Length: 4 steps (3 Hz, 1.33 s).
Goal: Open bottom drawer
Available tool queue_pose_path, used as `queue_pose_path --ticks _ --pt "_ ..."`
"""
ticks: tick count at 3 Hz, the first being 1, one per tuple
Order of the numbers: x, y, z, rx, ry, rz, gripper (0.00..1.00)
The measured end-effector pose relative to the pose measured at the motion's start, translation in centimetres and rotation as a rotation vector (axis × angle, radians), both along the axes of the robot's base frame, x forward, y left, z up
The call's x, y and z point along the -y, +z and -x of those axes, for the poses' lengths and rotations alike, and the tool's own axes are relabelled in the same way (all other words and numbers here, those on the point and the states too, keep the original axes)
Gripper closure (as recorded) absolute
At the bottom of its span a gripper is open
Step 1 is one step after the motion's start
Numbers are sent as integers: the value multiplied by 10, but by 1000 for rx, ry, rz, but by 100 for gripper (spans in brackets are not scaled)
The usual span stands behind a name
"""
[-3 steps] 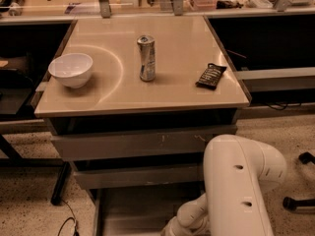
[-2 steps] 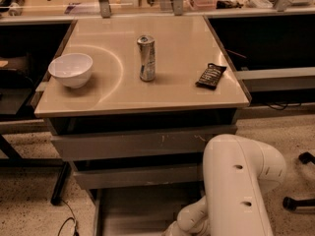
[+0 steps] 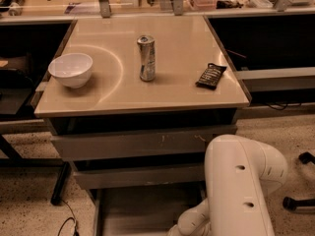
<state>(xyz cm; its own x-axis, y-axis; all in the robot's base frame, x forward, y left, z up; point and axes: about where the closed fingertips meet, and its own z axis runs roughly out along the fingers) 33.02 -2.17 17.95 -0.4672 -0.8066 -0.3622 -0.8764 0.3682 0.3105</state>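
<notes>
The bottom drawer (image 3: 147, 208) stands pulled out from the cabinet, and its shallow grey tray interior shows below the two upper grey fronts. The mid-sized front (image 3: 138, 176) and the widest front with pale scratch marks (image 3: 142, 144) sit slightly out from the cabinet. My white arm (image 3: 241, 186) reaches down at the lower right, with its wrist (image 3: 189, 222) over the right part of the open drawer. My gripper is out of view below the lower edge of the frame.
On the beige cabinet top (image 3: 118, 87) stand a white bowl (image 3: 71, 69), a silver can (image 3: 146, 58) and a dark snack bar (image 3: 211, 76). A black cable (image 3: 69, 222) lies on the speckled floor at the left. Desk legs and chair wheels (image 3: 298, 203) flank the cabinet.
</notes>
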Motion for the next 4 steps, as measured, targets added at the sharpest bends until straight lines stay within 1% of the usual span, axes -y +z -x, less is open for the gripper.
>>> queue_pose_path --ticks 2,3,4 --pt "-1 1 27 -31 -19 0 100" --pt "-4 4 35 -44 -72 -11 100" --pt "-4 5 48 -58 -85 -10 100"
